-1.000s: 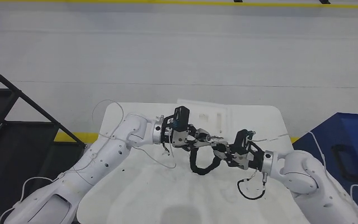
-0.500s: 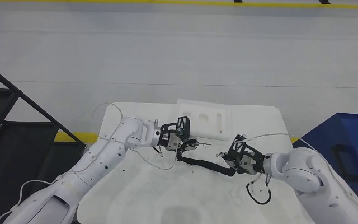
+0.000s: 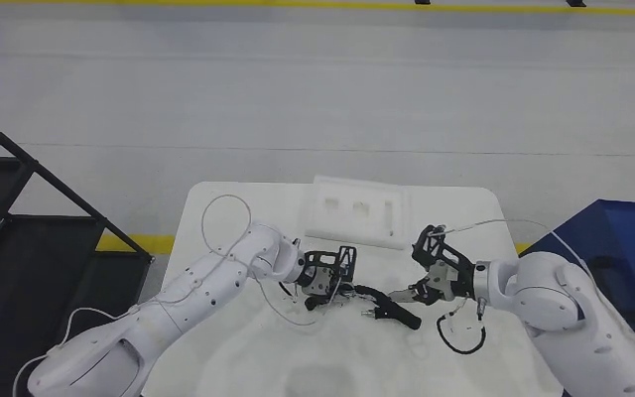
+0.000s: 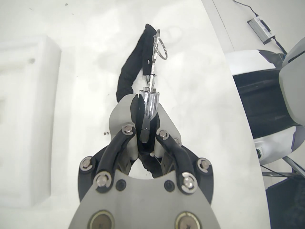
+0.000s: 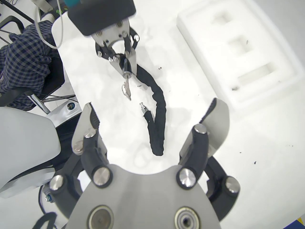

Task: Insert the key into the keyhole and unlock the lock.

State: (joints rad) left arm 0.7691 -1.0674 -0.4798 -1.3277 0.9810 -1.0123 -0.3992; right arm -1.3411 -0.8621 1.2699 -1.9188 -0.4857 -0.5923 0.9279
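Note:
My left gripper [image 4: 145, 103] is shut on the lock's chrome cylinder [image 4: 149, 107], low over the white table [image 3: 228, 337]. The key [image 4: 153, 59] sticks out of the cylinder's end, with its ring [image 4: 162, 48] hanging from it. The lock's black sleeved cable [image 5: 159, 106] runs from the cylinder across the table and bends back. Its metal pin end [image 5: 142, 107] lies free, apart from the cylinder. My right gripper [image 5: 153, 108] is open above the cable's bend, holding nothing. From above, the left gripper [image 3: 332, 281] and right gripper [image 3: 405, 295] face each other across the cable [image 3: 389, 308].
A white foam tray [image 3: 359, 210] with several empty recesses lies at the table's far side, beyond both grippers. A thin black wire loop [image 3: 456, 342] hangs by the right wrist. The table's near edge is close to both arms.
The closed cable loop held up between both grippers was pulled apart and opened. My right gripper let go and opened, the cable dropped onto the table, and my left gripper came lower and nearer.

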